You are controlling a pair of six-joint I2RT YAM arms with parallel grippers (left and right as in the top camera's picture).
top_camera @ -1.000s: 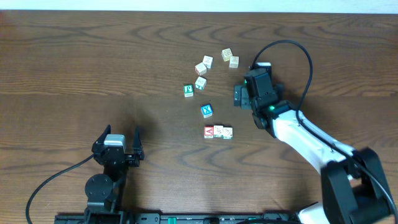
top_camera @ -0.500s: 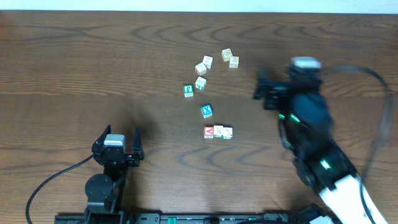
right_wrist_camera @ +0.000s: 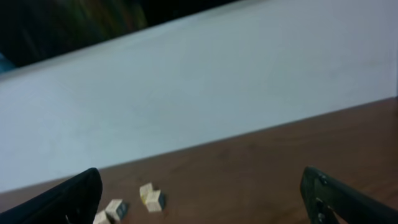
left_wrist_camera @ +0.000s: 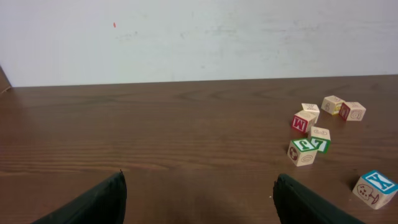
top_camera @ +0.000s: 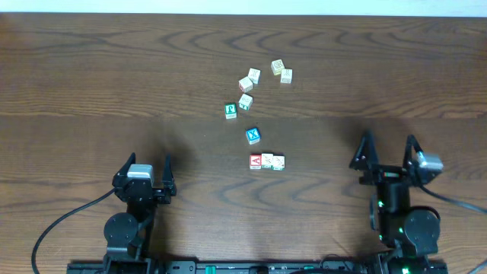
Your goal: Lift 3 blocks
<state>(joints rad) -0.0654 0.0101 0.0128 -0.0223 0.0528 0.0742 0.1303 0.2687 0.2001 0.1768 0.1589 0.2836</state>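
Red block point(top_camera: 256, 160) "A"; blue cube point(left_wrist_camera: 375, 185) "X"

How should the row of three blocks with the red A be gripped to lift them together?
Come straight down and pinch the row's two end faces: the red A block and the end cream block. The three sit touching in a straight line, so an endwise squeeze should probably clamp the middle block too.
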